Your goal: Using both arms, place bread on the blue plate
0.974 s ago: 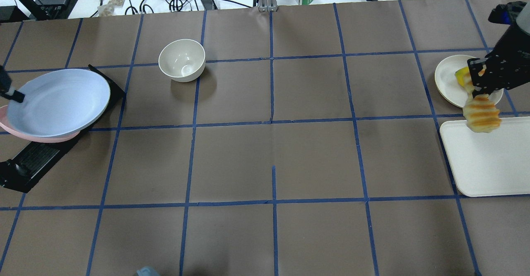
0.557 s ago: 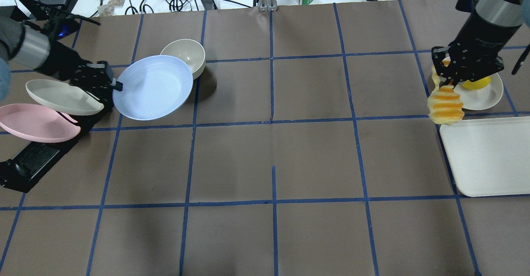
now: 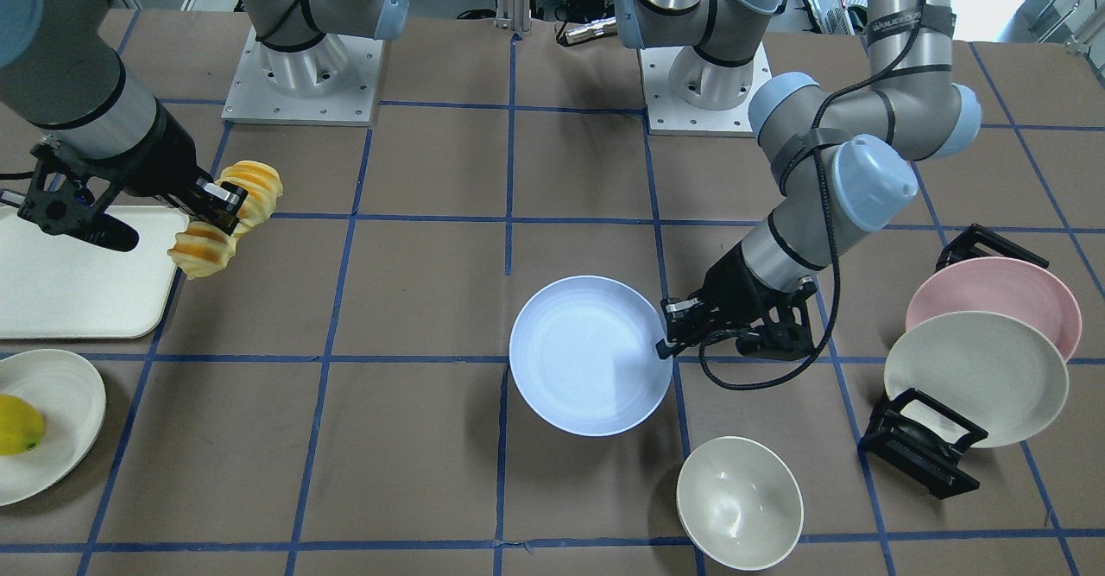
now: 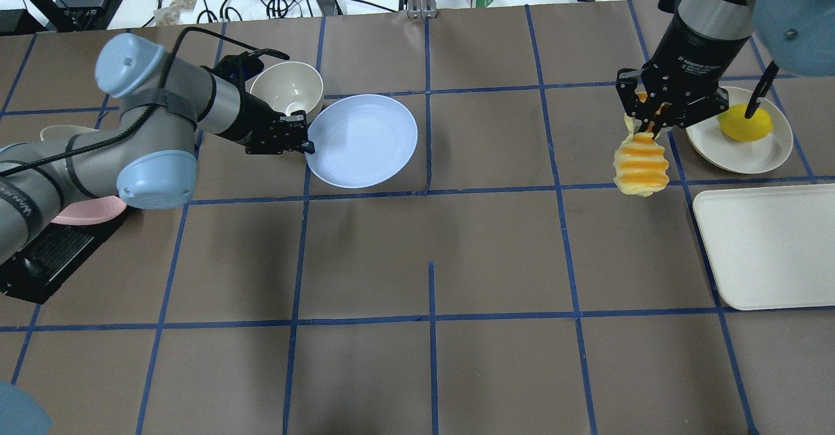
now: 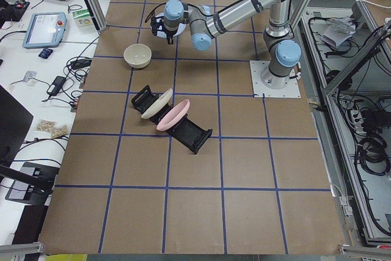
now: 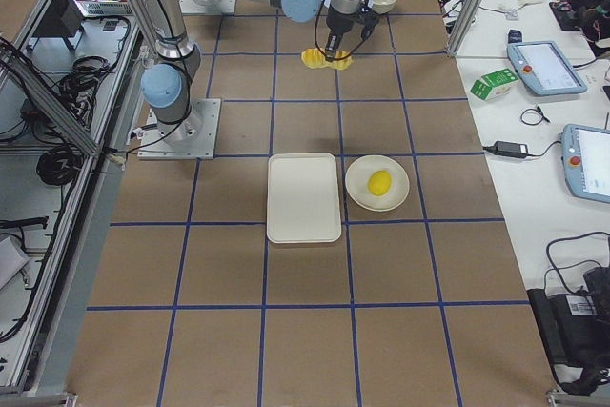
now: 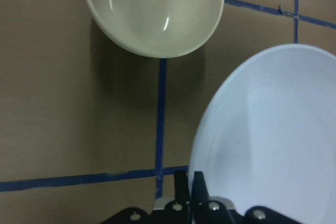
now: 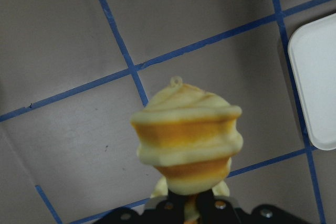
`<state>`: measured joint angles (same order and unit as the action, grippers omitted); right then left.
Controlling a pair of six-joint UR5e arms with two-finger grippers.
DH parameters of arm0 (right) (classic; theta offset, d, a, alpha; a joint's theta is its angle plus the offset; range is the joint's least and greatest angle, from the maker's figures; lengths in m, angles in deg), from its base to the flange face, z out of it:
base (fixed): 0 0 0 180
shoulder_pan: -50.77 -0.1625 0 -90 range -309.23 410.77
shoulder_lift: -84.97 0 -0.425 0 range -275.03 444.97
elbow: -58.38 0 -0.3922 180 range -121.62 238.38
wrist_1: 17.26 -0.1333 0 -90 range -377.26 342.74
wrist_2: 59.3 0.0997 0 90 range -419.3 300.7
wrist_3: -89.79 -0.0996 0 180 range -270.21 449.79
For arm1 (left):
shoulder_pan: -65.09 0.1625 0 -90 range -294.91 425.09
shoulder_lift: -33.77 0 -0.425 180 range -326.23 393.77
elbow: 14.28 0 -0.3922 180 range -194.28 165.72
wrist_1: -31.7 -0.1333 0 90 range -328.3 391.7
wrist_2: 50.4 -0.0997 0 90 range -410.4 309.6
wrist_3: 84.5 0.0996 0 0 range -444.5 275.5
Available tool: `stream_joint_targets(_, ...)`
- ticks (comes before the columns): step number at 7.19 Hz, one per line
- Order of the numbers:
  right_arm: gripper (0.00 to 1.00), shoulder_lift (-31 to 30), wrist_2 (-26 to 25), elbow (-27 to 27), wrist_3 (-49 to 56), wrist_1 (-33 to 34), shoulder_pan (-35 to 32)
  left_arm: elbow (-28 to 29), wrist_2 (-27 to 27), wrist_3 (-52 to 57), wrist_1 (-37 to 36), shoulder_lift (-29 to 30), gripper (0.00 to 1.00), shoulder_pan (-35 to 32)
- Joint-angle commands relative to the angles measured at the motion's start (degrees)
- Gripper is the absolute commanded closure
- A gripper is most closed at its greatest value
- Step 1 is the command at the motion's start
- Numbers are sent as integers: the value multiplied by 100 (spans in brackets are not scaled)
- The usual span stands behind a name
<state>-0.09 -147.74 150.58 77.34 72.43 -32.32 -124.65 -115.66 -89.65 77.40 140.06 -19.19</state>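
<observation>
Left pincer [image 4: 308, 143] pinches blue plate [image 4: 365, 138] by its rim at 9 o'clock. Right pincer [image 4: 652, 122] pinches bread [image 4: 641, 167] by its middle, dangling well off at plate's 3 o'clock. Risk: swinging bread slips free; rim-held plate tips.

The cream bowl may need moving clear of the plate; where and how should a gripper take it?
Pinch the rim of the cream bowl from above, one finger inside, one outside: it stands upright and open, and looks too wide to span. Choose the rim away from the blue plate and left gripper, which crowd one side.
</observation>
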Motion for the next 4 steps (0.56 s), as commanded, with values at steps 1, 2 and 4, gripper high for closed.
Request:
stream_joint_targets(1,100,-2,133,8,-117,48,-75,-20,-441,-1019,-429,303,100,-622)
stream_joint_targets(2,100,7,221,0,-353,66,-180,-72,-818,-1093,-439,269,100,-912)
stream_joint_targets(4,100,138,205,8,-887,555,-793,-396,-813,-1225,-666,241,100,-1002)
